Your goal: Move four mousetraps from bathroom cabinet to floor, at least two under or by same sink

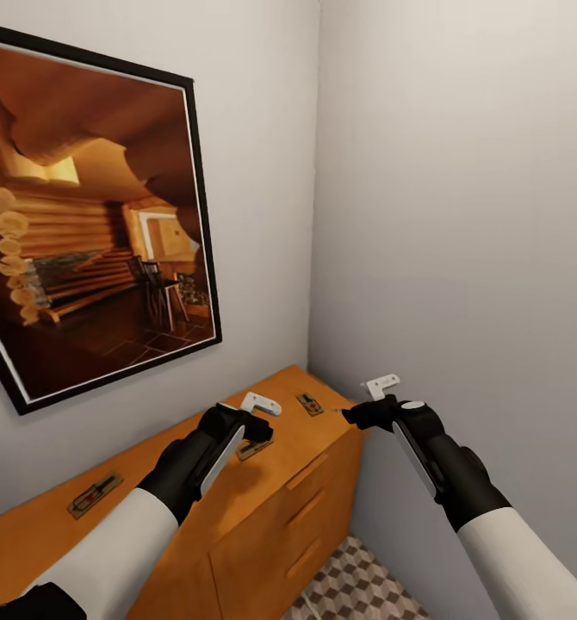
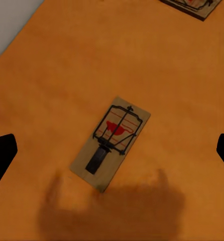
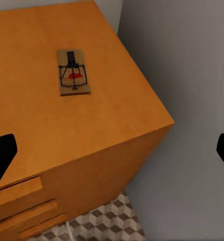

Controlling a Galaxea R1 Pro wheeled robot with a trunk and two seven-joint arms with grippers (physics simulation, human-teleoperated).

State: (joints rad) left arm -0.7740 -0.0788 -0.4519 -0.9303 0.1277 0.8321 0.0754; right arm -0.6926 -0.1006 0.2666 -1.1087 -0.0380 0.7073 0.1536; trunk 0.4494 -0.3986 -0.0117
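Mousetraps lie flat on the wooden top of the cabinet (image 1: 263,482), none yet on the tiled floor (image 1: 357,590) that shows below its drawer fronts. One trap (image 1: 254,448) sits right under the left gripper (image 1: 256,415), whose wrist view shows it (image 2: 111,142) centred between the two dark fingertips, which stand wide apart with nothing between them; I judge the hand is lined up over it for a straight drop and pinch. A second trap (image 1: 309,404) lies near the cabinet's far corner by the wall, and the right gripper (image 1: 370,398), also spread open and empty, hangs just off the cabinet's end with that trap (image 3: 73,72) ahead of it. A third (image 1: 94,495) rests well apart, toward the other end under the framed picture (image 1: 90,215) (a log-cabin scene).

Room is tight: the cabinet fills the corner, with walls behind and beside it. The right arm has only the narrow gap between cabinet end and side wall, so reaching over the top edge looks easier than coming in from the side. The traps are thin and flat, likely hard to get fingers under
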